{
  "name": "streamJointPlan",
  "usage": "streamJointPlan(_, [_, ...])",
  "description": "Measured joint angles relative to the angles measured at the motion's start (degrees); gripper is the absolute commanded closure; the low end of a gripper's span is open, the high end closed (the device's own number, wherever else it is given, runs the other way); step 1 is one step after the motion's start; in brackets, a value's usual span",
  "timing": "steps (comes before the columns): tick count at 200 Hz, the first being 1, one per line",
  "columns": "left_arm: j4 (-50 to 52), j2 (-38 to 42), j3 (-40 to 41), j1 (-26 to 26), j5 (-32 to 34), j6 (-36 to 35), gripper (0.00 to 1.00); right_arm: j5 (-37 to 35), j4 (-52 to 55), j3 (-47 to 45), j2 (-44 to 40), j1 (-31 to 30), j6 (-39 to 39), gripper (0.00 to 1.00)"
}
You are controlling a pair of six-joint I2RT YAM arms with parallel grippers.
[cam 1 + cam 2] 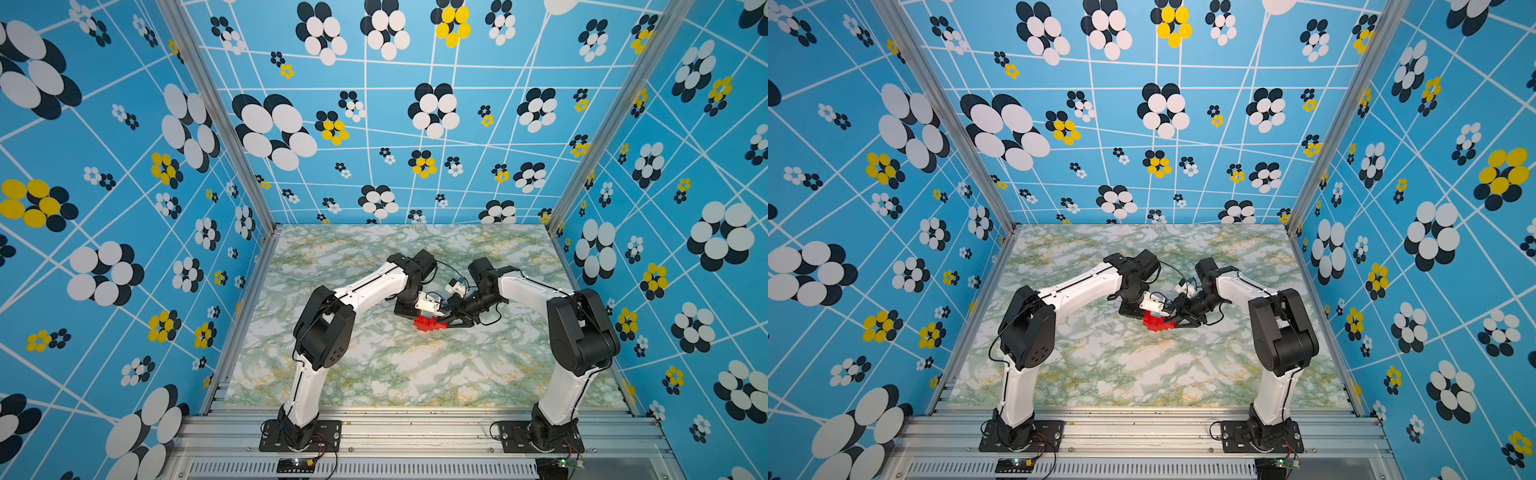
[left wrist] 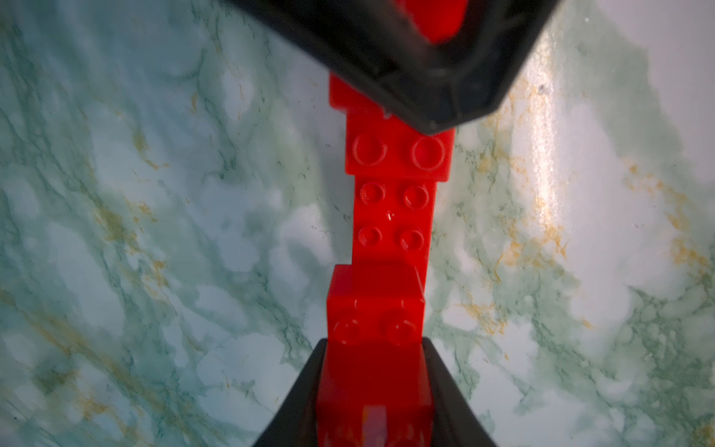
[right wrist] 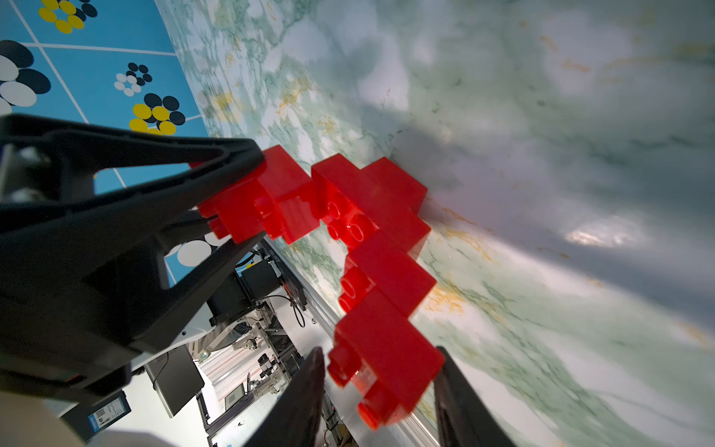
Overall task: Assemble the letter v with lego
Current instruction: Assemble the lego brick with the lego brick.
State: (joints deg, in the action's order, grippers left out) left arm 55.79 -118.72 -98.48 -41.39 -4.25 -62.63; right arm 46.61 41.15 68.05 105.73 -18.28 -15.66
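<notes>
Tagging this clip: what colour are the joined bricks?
The bricks are bright red, all one colour; this shows best in the right wrist view.

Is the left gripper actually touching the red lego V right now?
Touching. The left wrist view shows the left gripper closed on the lego V, both black fingers flush against an end brick's sides, no gap.

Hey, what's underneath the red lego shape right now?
Only the marbled table shows under the lego, which the left hand and right hand grip at opposite ends. The patch directly beneath is covered, but the lego is held clear of the table.
</notes>
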Motion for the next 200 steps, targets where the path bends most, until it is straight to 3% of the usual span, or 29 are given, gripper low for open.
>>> streamJointPlan(200, [3.17,-2.40,-3.30,0.00,-0.48,0.02,1.00,0.04,-0.28,0.02,0.22,0.00,0.00,0.53])
